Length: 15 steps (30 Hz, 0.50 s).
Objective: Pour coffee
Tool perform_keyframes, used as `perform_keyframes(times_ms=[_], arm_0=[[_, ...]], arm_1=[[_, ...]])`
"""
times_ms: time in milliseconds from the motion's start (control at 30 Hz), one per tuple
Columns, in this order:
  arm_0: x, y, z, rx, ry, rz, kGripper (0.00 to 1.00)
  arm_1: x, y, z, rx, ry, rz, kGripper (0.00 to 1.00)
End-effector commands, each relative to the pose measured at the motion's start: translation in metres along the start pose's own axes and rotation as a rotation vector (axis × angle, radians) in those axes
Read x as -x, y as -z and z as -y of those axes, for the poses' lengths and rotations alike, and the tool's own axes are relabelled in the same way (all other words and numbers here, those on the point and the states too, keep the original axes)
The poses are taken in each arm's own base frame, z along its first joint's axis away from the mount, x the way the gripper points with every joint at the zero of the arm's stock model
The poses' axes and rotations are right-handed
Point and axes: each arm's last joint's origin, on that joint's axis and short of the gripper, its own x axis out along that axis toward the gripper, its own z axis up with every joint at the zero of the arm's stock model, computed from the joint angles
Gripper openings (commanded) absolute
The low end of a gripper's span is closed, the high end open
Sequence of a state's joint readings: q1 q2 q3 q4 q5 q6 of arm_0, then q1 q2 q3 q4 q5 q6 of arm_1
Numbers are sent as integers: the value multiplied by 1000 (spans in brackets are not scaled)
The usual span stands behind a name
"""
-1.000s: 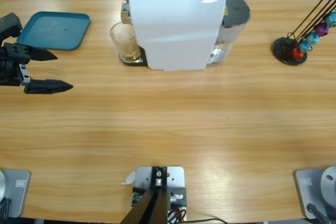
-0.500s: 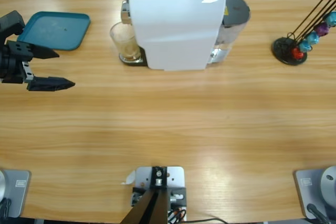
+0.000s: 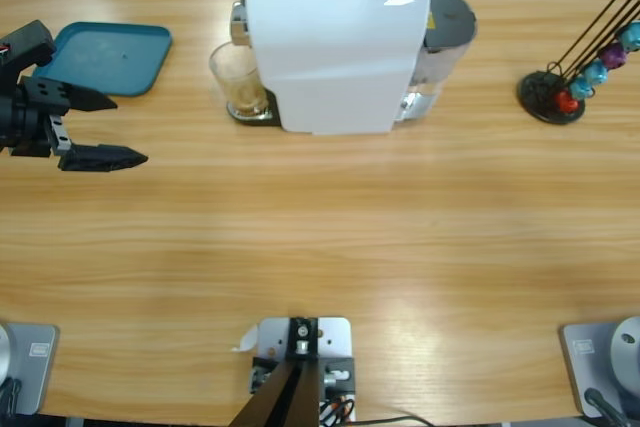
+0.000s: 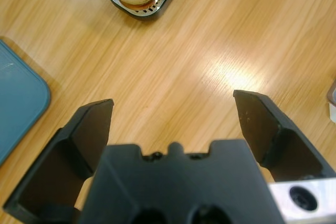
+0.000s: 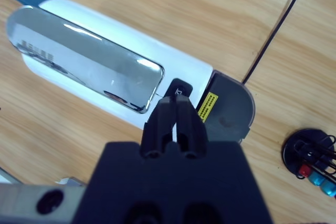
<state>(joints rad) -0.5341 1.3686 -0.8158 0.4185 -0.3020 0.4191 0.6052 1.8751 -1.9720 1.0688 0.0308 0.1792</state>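
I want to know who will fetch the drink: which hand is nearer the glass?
Left. The left hand is low over the table, open toward the glass. The right hand, shut, is above the coffee machine, not beside the glass.

Long wooden surface (image 3: 330, 237), pale grain running left to right, glare patch right of centre; teal tray (image 3: 103, 57) flat at far left corner; white coffee machine (image 3: 335, 47) at back middle, chrome lid on top, grey water tank behind; black drip grate (image 4: 144, 6) at machine's left end, clear glass (image 3: 238, 77) standing on it, not on wood; black capsule rack (image 3: 555, 92) at far right, coloured capsules (image 3: 590, 75) on its wires; black cable (image 5: 275, 24) trailing off behind machine.
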Motion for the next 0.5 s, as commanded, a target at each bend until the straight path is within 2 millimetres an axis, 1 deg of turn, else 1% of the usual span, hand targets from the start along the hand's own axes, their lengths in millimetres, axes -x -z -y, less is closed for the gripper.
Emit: perform_keyframes(times_ms=[33, 167, 300, 400, 500], arm_0=[[-13, 9, 1, 13, 32, -50, 1000], [-14, 9, 1, 13, 32, -53, 1000], [-15, 10, 1, 13, 34, -55, 1000], [-15, 10, 1, 14, 33, -56, 1000], [-14, 11, 2, 13, 32, -53, 1000]], arm_1=[[-32, 5, 4, -10, 15, -80, 0], [-29, 0, 2, -8, 7, -61, 0], [-34, 1, 3, -5, 9, -69, 0], [-34, -3, 2, -5, 6, -58, 0], [-35, -3, 3, -4, 8, -62, 0]])
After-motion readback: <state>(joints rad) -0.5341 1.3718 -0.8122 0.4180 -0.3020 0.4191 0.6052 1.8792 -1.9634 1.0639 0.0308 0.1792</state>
